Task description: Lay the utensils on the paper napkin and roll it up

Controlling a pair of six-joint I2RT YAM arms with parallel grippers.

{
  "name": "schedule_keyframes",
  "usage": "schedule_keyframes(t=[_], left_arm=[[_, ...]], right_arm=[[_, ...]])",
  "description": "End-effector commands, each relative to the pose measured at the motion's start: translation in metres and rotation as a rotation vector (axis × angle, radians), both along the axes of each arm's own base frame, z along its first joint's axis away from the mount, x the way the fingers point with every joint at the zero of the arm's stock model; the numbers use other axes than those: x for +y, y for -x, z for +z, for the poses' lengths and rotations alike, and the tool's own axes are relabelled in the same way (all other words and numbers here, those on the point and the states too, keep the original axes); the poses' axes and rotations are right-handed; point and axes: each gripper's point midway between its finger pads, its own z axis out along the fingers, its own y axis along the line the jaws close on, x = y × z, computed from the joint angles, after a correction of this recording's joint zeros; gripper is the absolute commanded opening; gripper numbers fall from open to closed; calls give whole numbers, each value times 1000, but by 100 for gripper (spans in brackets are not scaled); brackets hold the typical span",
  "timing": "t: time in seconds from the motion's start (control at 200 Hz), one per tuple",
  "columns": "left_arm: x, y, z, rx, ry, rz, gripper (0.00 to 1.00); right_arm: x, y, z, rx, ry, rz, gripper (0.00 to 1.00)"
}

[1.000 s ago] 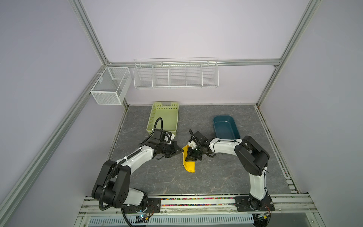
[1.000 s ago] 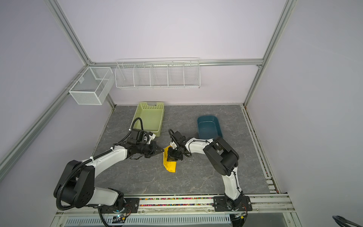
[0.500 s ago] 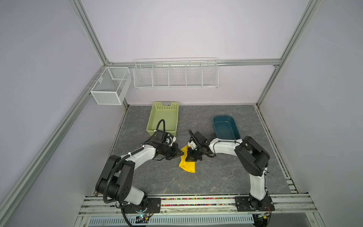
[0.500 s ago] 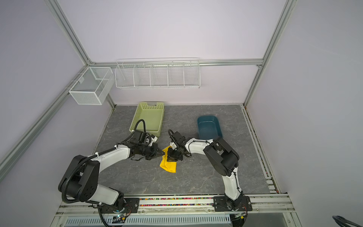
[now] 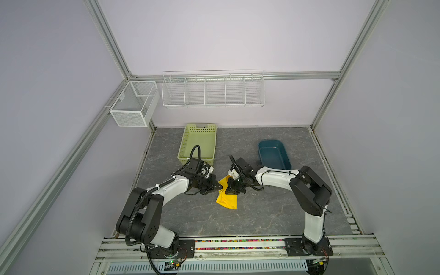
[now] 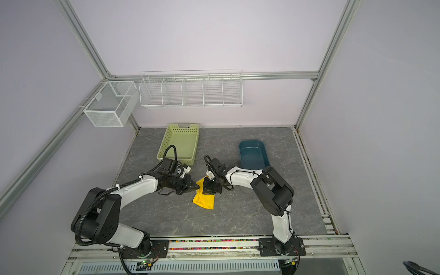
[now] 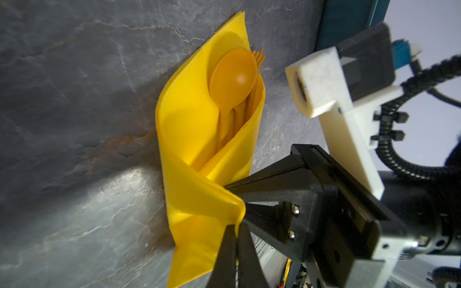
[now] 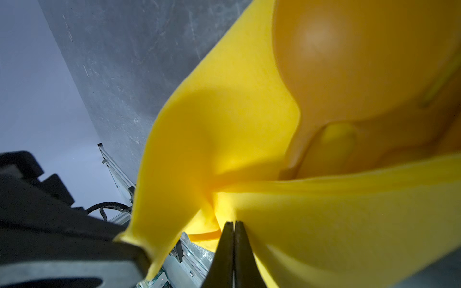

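While the work sits at the middle of the grey worktop (image 5: 262, 214), we note the green basket (image 5: 200, 145) at 11 o'clock from it and the blue tub (image 5: 273, 154) between 1 and 2 o'clock, both well apart from it. The paper napkin (image 5: 227, 201) lies mid-worktop, folded into a trough, not yet a roll. The utensils (image 7: 234, 117) sit inside the fold, handles buried. The spoon (image 7: 232, 77) bowl and fork (image 7: 260, 56) tines show at the open end. The left claw (image 7: 235, 228), on the napkin's 10 o'clock side in both top views, is closed and pinching a raised edge of the paper. The right claw (image 8: 234, 225), on the 1 o'clock side, is closed with its tip against the folded flap; we cannot tell whether paper is caught in it.

Our judgement: the step in hand is the rolling, roughly midway. To do it well, we would keep the pinched edge taut and low and carry it over the handles without lifting the bundle. We would let the right tip pin the utensils so nothing slides out the open end. Thin paper: pull gently, or it may tear at the pinch.
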Motion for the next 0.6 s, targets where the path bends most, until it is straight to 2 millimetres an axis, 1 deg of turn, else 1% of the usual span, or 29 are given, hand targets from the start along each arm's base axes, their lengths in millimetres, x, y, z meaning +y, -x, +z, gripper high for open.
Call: schedule_keyframes(t=[0.0,0.135,0.265,0.42,0.495,0.595], left_arm=[[-1,-3,-1,-9,-11,-12,0],[-1,-3,-1,-11,-12,-11,0],[-1,-3,-1,-9,-13,-10,0],[-1,-3,0,-10,-12,-8,0],[-1,-3,0,-11,-13,-8,0],[-1,-3,0,-10,-12,-8,0]], right_arm=[[-7,9,6,5,22,-9,7],[-12,11,14,-9,27,-14,7],[-20,16,22,-19,45,-21,7],[-28,32,16,4,65,-16,7],[-27,41,11,13,69,-9,7],[-23,47,5,19,73,1,7]])
